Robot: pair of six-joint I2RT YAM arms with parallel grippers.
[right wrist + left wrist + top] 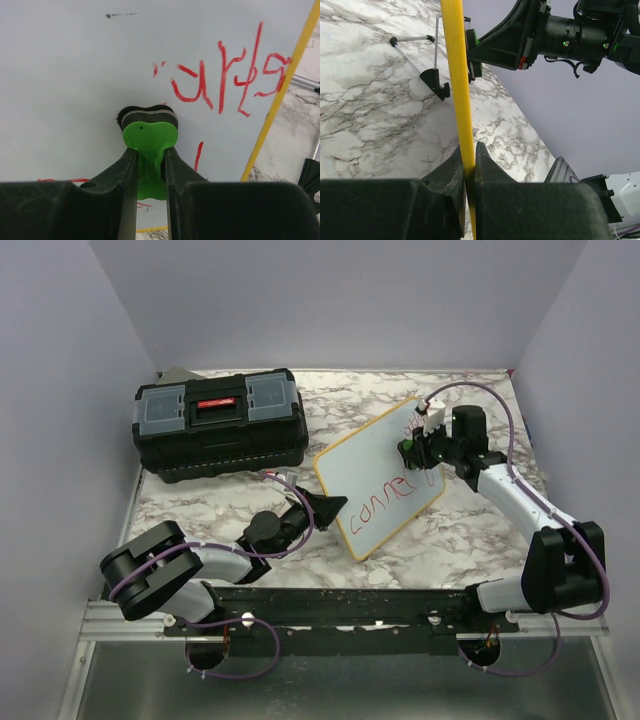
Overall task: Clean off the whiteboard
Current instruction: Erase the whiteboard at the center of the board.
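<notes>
The counter point(470, 530) fills the middle of the top view. The toolbox point(220, 423) sits on it in the upper left. The whiteboard point(380, 478) is in the middle, to the right of the toolbox and apart from it, turned at a slant. The left hand point(325, 508) comes in from the lower left and pinches the board's left edge. The right hand point(412, 452) comes in from the right, over the board's upper right part. It holds an eraser point(149, 131), which touches the board's face. In the right wrist view, writing point(220, 75) lies up and right of the eraser.
</notes>
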